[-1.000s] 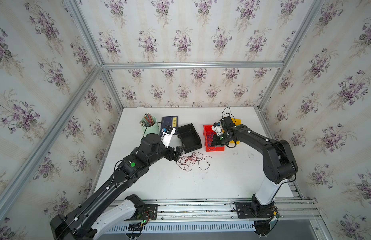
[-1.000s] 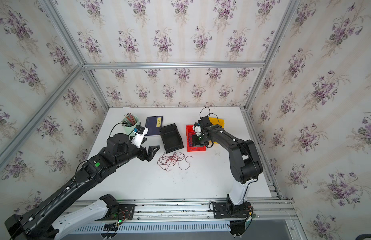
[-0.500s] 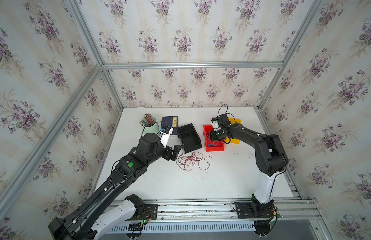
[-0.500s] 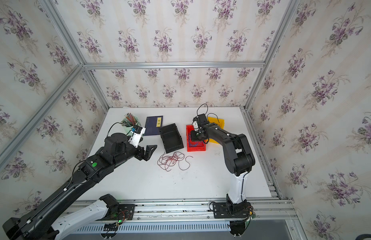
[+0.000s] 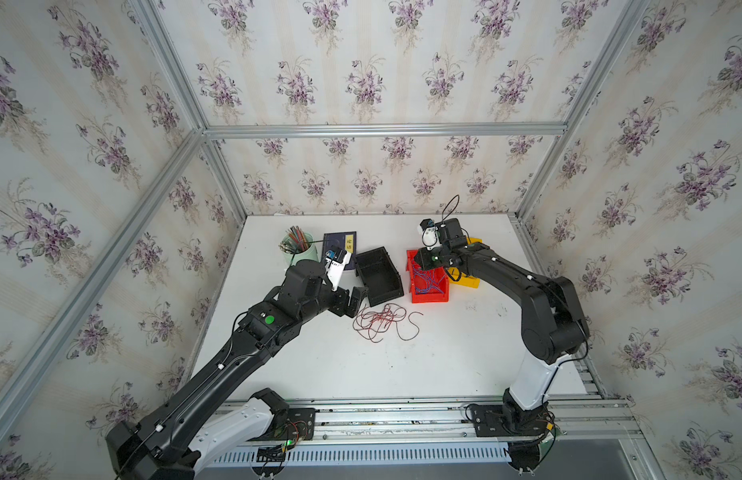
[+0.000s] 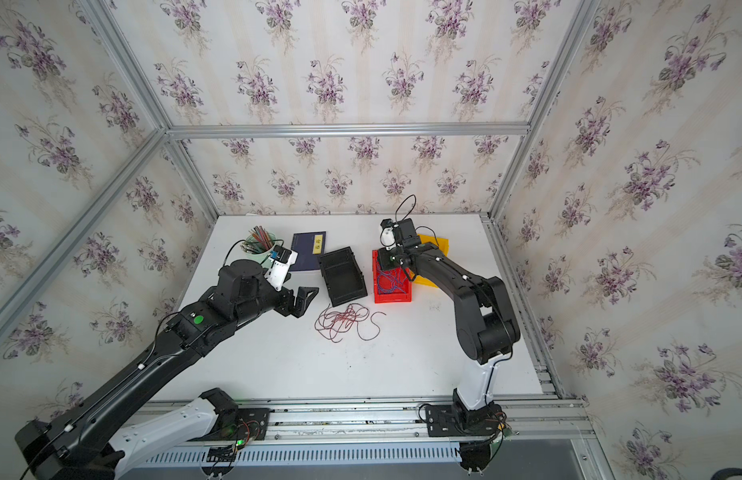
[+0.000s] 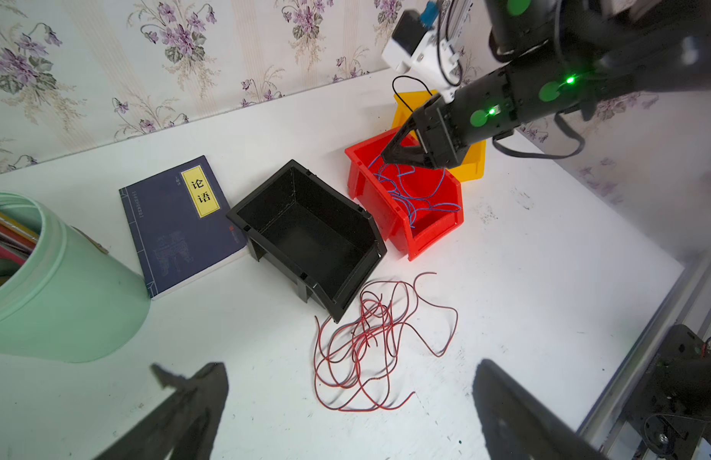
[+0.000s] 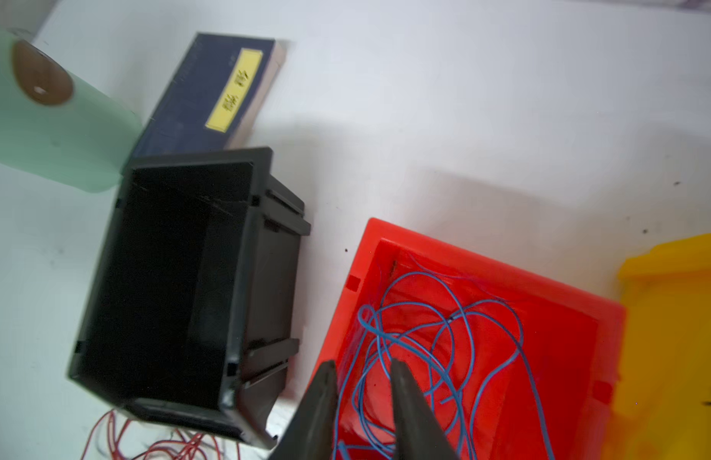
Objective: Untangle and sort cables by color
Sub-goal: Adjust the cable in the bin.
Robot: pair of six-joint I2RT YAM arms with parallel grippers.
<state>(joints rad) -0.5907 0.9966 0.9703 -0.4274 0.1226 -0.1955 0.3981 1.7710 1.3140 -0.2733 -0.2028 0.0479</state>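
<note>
A tangle of red cables lies loose on the white table in front of the black bin. Blue cables lie coiled inside the red bin. My left gripper hovers just left of the red tangle, open wide and holding nothing. My right gripper hangs over the far end of the red bin. Its jaws are a little apart, with blue strands showing in the gap below them.
An empty black bin stands left of the red one, and a yellow bin stands right of it. A dark blue book and a green cup of pencils sit at the back left.
My right gripper's jaws have parted from shut above the red bin. The left arm has hardly moved and stays open.
</note>
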